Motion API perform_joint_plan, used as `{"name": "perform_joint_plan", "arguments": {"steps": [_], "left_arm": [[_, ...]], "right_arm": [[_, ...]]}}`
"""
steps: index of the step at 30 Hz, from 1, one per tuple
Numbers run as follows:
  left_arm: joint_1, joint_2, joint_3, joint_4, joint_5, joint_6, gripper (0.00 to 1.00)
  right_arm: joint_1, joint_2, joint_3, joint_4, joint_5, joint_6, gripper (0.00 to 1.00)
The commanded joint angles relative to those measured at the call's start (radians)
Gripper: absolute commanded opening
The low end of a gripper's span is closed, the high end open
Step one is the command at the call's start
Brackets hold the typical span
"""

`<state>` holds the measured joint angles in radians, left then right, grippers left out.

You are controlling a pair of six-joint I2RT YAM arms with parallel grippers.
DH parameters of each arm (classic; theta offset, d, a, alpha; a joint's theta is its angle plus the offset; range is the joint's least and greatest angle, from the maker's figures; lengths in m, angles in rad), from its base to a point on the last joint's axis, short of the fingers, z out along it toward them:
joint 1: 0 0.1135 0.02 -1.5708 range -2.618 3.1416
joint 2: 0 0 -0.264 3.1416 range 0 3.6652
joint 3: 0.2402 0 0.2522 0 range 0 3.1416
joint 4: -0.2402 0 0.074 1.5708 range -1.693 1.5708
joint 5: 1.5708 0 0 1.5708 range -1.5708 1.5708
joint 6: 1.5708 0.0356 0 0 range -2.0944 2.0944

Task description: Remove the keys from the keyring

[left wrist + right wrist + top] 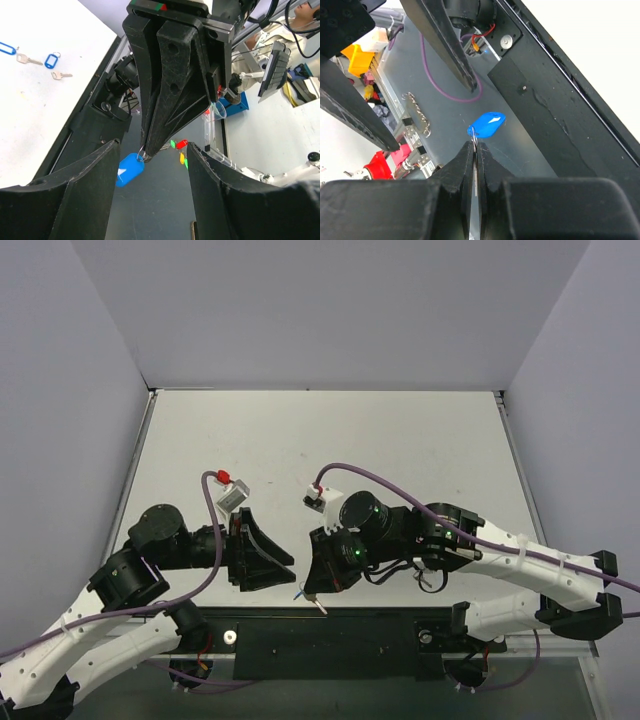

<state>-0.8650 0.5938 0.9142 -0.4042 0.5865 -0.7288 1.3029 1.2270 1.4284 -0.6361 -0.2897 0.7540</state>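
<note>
You are pinching the keyring [487,125] in your right gripper [474,148], your left gripper [289,569] is gaping beside it, and the keys [30,60] are lying on the table [50,110].

Top camera high over the table [400,440], looking down, wrist cameras close at its near edge, facing each other, both showing the keyring [131,170]

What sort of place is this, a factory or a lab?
Probably a robotics lab: two robot arms bolted to a white table inside plain grey walls, with equipment clutter and a yellow bin beyond.
</note>
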Motion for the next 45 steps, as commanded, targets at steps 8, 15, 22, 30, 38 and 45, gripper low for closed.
{"name": "perform_joint_plan", "arguments": {"steps": [8, 15, 22, 30, 38, 45], "left_arm": [[-0.003, -0.055, -0.047, 0.136, 0.107, -0.02, 0.64], [-0.003, -0.048, -0.07, 0.183, 0.139, -0.05, 0.62], [-0.005, -0.038, -0.101, 0.242, 0.167, -0.087, 0.61], [-0.005, -0.038, -0.12, 0.286, 0.181, -0.112, 0.56], [-0.005, -0.038, -0.146, 0.36, 0.188, -0.156, 0.52], [-0.006, -0.038, -0.144, 0.352, 0.185, -0.152, 0.47]], "right_arm": [[0.002, -0.012, 0.079, 0.05, -0.089, -0.035, 0.0], [0.001, -0.011, 0.078, 0.058, -0.095, -0.031, 0.0], [0.002, -0.034, 0.067, 0.099, -0.104, -0.025, 0.0], [0.001, -0.05, 0.069, 0.116, -0.097, -0.028, 0.0], [0.001, -0.041, 0.066, 0.133, -0.097, -0.025, 0.0], [0.002, -0.037, 0.069, 0.142, -0.088, -0.027, 0.0]]}}
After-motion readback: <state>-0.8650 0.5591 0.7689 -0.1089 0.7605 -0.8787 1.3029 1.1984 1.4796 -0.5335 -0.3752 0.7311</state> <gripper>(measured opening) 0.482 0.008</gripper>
